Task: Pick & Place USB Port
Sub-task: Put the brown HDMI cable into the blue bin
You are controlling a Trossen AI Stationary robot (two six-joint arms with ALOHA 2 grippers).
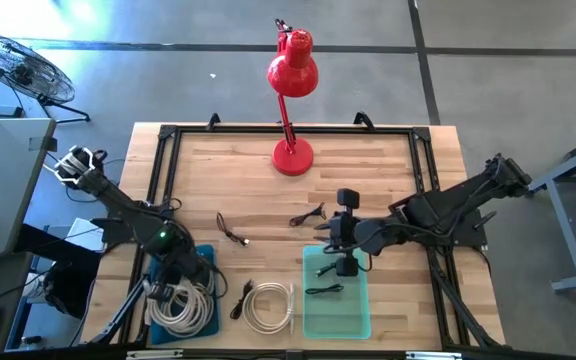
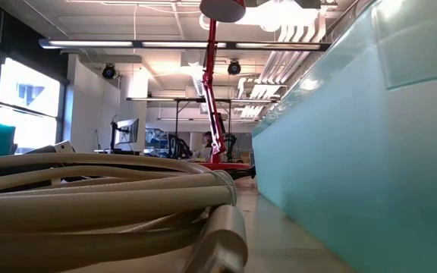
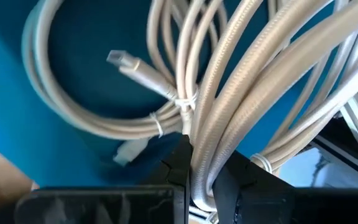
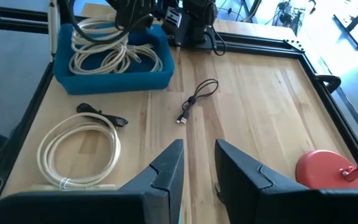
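Beige coiled cable (image 2: 105,197) lies loose on the tabletop (image 1: 368,170) between two bins. Blue bin (image 1: 206,262): beige cables (image 3: 241,93), left gripper (image 3: 201,171) pinching them. Translucent green bin (image 1: 336,300): small black cable (image 1: 325,290); right gripper (image 4: 197,163) hovers above, jaws slightly parted, empty.

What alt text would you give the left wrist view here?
The left gripper is shut on a bundle of beige braided cables over a blue bin. More coiled beige cables with a silver plug lie in the bin.
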